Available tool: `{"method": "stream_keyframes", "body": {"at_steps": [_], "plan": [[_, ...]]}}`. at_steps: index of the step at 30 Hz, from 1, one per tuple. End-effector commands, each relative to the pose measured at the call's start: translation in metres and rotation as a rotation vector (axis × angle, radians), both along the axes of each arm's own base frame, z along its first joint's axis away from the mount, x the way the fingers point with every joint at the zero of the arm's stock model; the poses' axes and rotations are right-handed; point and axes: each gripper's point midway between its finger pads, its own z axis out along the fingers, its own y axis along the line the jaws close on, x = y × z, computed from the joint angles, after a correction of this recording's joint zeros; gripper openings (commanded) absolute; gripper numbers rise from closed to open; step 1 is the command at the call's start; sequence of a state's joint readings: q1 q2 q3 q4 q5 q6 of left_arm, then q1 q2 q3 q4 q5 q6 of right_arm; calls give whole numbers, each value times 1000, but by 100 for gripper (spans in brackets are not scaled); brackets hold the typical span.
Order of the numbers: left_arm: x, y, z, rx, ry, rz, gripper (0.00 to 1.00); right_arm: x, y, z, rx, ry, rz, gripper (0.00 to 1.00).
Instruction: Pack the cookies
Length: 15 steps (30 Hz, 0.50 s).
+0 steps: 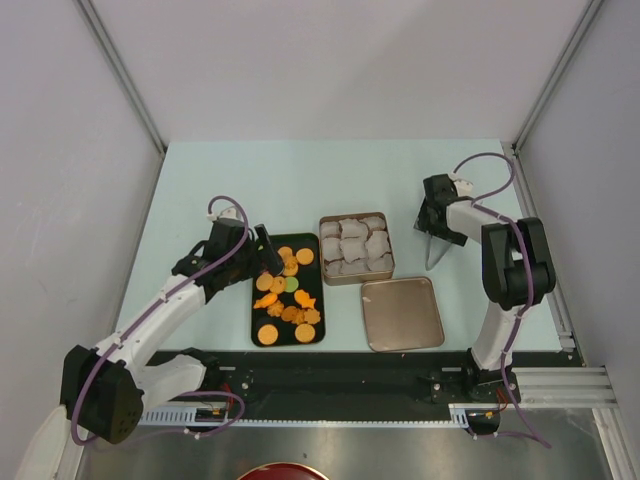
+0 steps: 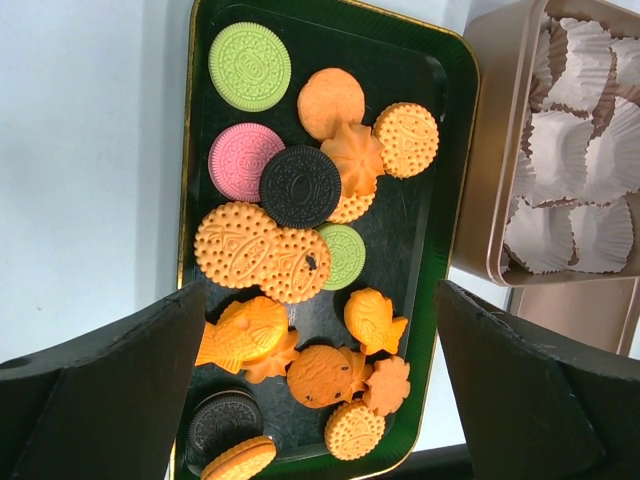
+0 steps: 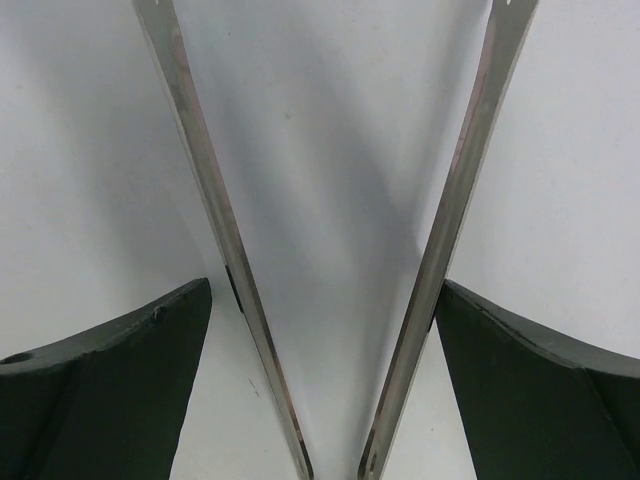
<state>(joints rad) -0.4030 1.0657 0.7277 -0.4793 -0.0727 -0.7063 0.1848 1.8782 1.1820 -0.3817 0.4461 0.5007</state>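
Left gripper (image 2: 320,290): hovering over the black tray (image 2: 425,240), jaws standing wide apart, nothing between them.
Right gripper (image 1: 437,228): open around a pair of metal tongs (image 3: 200,180) toward the right edge of the tabletop. The tong tips are resting on bare table, with a gap showing between them.
Cookies (image 1: 285,290): all lying in the tray, left of centre toward the near edge. None are showing in the tin (image 2: 490,150).
Tin: sitting mid-table just beside the tray's right side, with white paper cups (image 2: 560,150) filling it. Its lid (image 1: 402,313) is lying right of centre toward the near edge.
Risk, heap: the pieces are overlapping, e.g. the dark sandwich cookie (image 2: 300,186) is lying across its neighbours. Judging that jaws closing here are likely catching two pieces, or flicking one over the low rim.
Risk, pinch: flat discs are lying flush on the tray floor, so fingers may be skating off or shoving the tray toward the tin.
Risk, tongs: they are sitting between open jaws, so a side load at the tips could be twisting them out of place.
Risk, cups: the light paper cups may be tipping or crumpling under a dropped cookie or a brushing tip.
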Motion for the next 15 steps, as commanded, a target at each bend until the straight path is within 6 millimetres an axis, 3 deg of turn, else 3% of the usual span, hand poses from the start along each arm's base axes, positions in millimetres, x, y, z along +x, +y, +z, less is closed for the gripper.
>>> {"method": "stream_keyframes", "body": {"at_steps": [1,4,7,15], "plan": [[2,-7,3,-17,-23,-40,100,-15,-8,-20,54,92,-21,97],[2,-9,1,-23,-16,-44,100,-24,-6,-30,108,123,-20,95],[1,-10,-1,-24,-5,-44,100,-30,-5,-37,132,149,-20,87],[0,-12,-3,-32,3,-49,100,-38,-7,-51,211,173,-53,82]]}}
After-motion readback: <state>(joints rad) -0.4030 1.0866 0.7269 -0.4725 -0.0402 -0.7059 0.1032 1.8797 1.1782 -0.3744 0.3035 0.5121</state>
